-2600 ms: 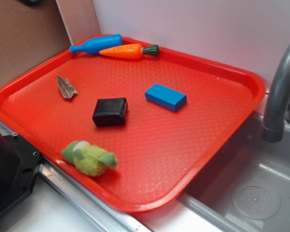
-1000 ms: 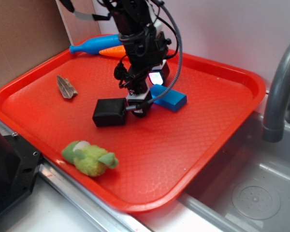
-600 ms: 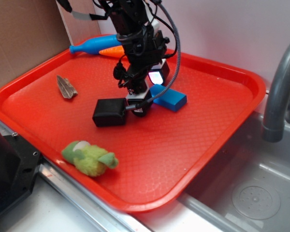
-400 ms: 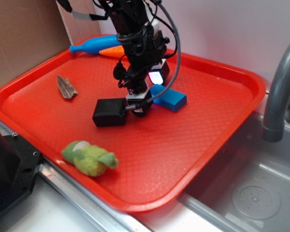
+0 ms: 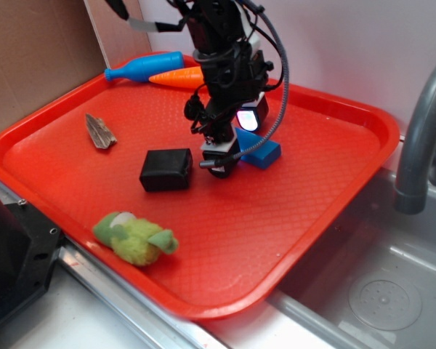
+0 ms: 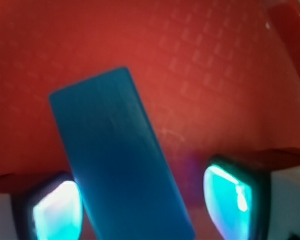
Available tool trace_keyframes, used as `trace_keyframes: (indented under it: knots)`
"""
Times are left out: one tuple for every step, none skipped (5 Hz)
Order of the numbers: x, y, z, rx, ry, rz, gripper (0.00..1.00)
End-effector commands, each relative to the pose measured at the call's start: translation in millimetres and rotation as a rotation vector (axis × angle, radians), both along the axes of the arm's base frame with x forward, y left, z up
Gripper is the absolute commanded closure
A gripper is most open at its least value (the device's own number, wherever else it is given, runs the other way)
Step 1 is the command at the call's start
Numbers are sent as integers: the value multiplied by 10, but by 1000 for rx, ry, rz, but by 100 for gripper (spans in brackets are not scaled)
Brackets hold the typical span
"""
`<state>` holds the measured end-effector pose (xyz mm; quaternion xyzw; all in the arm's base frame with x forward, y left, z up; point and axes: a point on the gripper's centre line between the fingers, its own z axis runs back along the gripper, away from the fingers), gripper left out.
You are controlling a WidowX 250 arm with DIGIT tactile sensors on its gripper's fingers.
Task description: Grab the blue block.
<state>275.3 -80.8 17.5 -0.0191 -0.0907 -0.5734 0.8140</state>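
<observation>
Gripper [image 6: 142,200] fingers [image 6: 55,212] apart, straddling skewed blue block [image 6: 117,160] on red tray [image 5: 334,182]. Risk: off-centre block twists, slips during closing.

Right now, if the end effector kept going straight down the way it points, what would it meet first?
Probably the blue block, lying skewed between the open end effector's fingers; the left pad looks closest, though blur hides contact.
</observation>
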Motion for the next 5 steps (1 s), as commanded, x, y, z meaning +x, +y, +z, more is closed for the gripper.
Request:
trace_keyframes:
  knots:
    - [-159,-216,-107,18,21,-72,100]
    - [-150,-223,-129,10,15,-70,100]
    - [-151,-202,-117,7,12,-52,100]
    - [-192,-4,317,18,-3,195,100]
    - [-393,451,821,-10,32,446,100]
